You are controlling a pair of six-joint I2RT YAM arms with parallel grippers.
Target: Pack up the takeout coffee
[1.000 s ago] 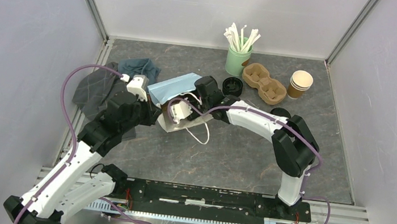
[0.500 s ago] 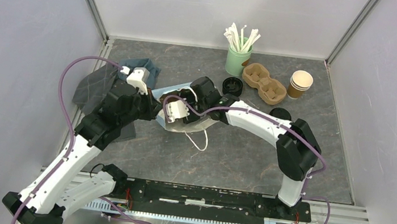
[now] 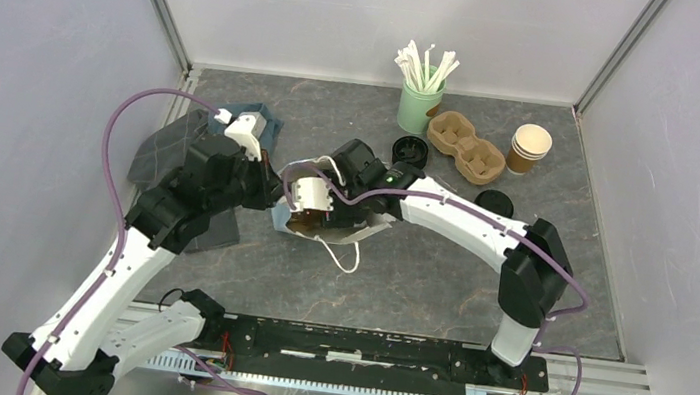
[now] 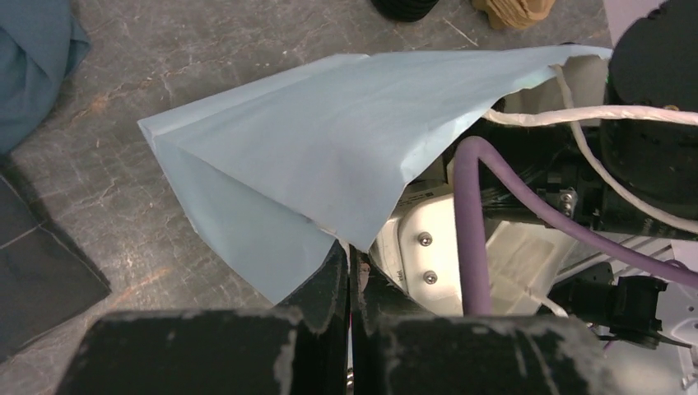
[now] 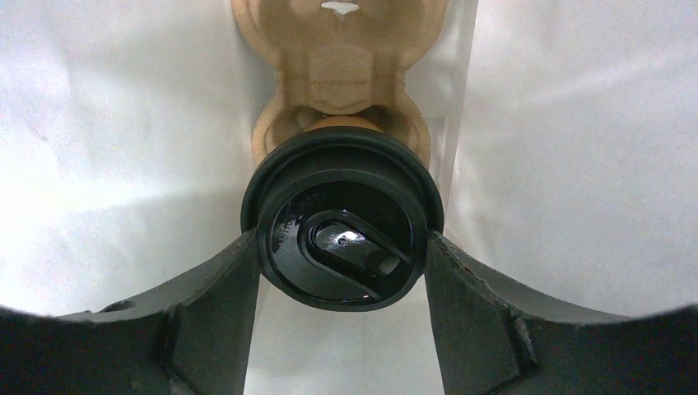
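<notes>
In the right wrist view a takeout coffee with a black lid sits between my right gripper's fingers. The right gripper is gripping it, both pads against the lid's rim. The cup stands at the near socket of a pulp carrier inside the paper bag. My left gripper is shut on the edge of the light blue bag, holding its mouth up. From above, the right gripper is inside the bag. A second lidded coffee shows behind the right forearm.
At the back stand a green cup of stirrers, a stack of black lids, another pulp carrier and lidless brown cups. Dark cloths lie at the left. The bag's white handle loops toward the near side.
The right gripper has moved toward the near side with the cup. The left gripper has shifted the bag's edge with it; less blue paper shows from above.
</notes>
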